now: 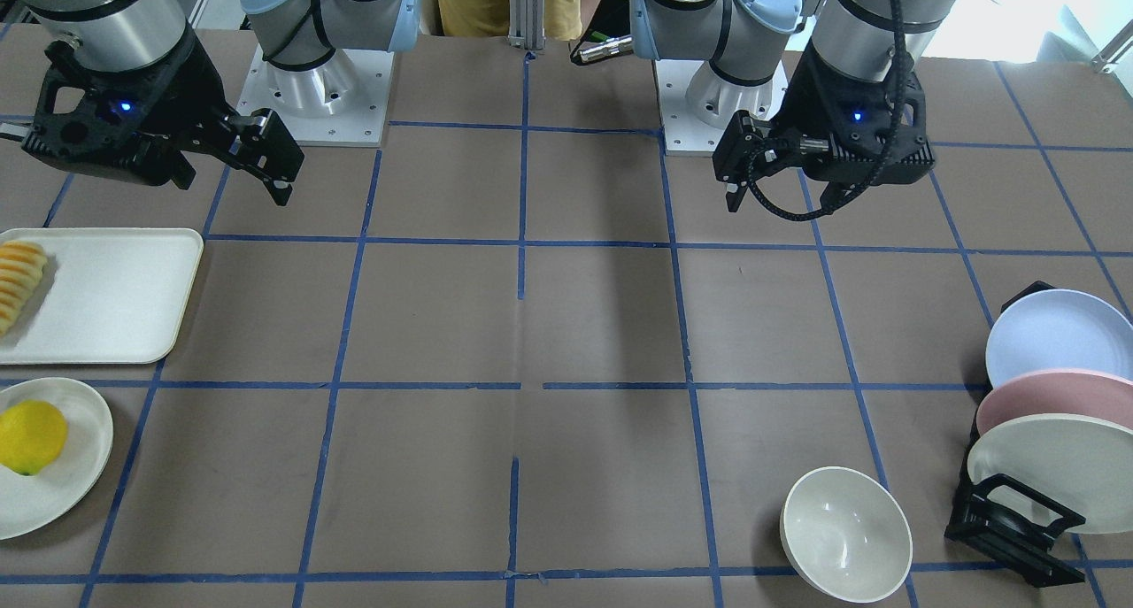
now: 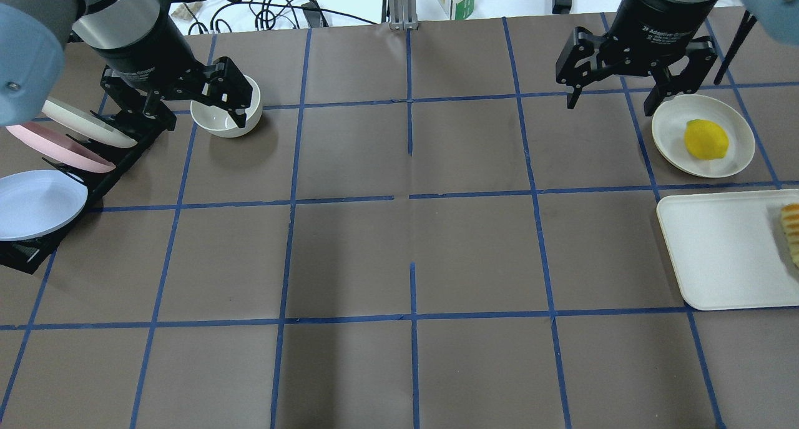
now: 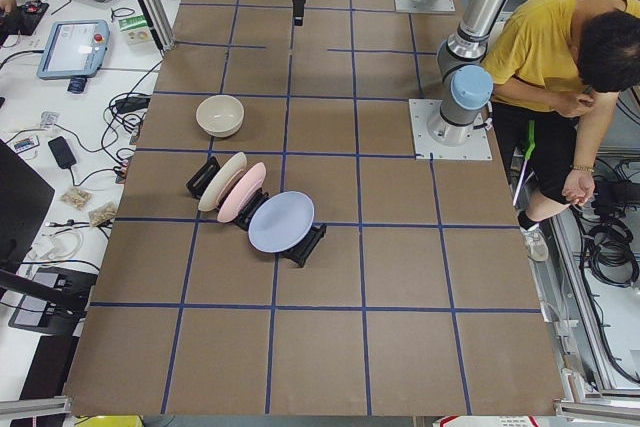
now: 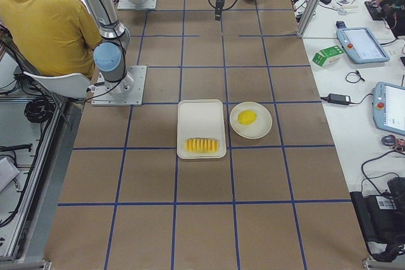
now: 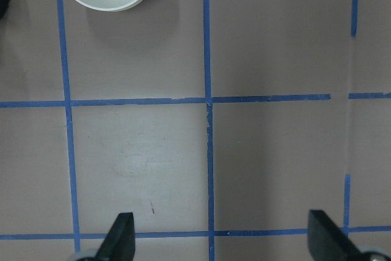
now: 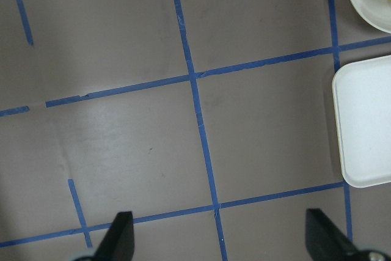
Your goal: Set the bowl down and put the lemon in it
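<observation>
Looks like the very start: left gripper point(image 5: 221, 239) spread wide, empty, bowl point(image 1: 845, 533) ahead of it, untouched; right gripper point(image 6: 221, 239) likewise apart, lemon point(image 2: 705, 139) on a plate point(image 2: 671, 135) just beyond. Yet to come: placing the bowl, dropping the lemon in.

The worktop point(image 1: 566, 325) is covered in brown paper, marked into squares by blue tape point(image 1: 522, 183). An aluminium post point(image 2: 399, 4) stands at its far edge. A white side bench point(image 4: 361, 124) alongside carries tablets point(image 4: 364, 42), cables point(image 2: 274, 7) and a small green box point(image 4: 328, 56). A person point(image 3: 560, 57) in a yellow shirt sits on a white chair point(image 4: 60, 83) near the worktop. The light is bright and even
</observation>
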Controlling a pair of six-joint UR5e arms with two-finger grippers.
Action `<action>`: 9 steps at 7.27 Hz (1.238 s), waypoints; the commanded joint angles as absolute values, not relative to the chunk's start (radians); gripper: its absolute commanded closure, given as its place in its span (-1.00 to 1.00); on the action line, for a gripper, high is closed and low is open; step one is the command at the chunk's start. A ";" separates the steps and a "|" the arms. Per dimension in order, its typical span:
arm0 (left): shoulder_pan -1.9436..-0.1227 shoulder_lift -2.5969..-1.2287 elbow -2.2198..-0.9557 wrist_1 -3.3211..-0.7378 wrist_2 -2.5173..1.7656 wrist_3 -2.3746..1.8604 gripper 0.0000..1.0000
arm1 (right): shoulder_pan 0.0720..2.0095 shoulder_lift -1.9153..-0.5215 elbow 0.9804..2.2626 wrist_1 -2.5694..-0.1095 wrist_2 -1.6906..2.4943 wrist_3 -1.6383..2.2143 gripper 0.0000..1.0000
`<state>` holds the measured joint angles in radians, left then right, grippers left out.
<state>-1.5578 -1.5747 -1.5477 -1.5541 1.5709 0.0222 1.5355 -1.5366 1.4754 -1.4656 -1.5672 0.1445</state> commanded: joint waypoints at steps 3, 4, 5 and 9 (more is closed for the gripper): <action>-1.516 -1.633 -1.531 -1.505 1.578 0.128 -1.00 | 1.537 -1.554 1.479 -1.468 -1.566 0.147 -1.00; -1.452 -1.691 -1.528 -1.426 1.565 0.159 -1.00 | 1.537 -1.552 1.479 -1.468 -1.563 0.147 -1.00; -1.389 -1.760 -1.528 -1.407 1.504 0.164 -1.00 | 1.537 -1.551 1.479 -1.476 -1.556 0.138 -1.00; -1.279 -2.101 -1.458 -1.102 1.485 0.284 -1.00 | 1.358 -1.400 1.490 -1.610 -1.566 0.042 -1.00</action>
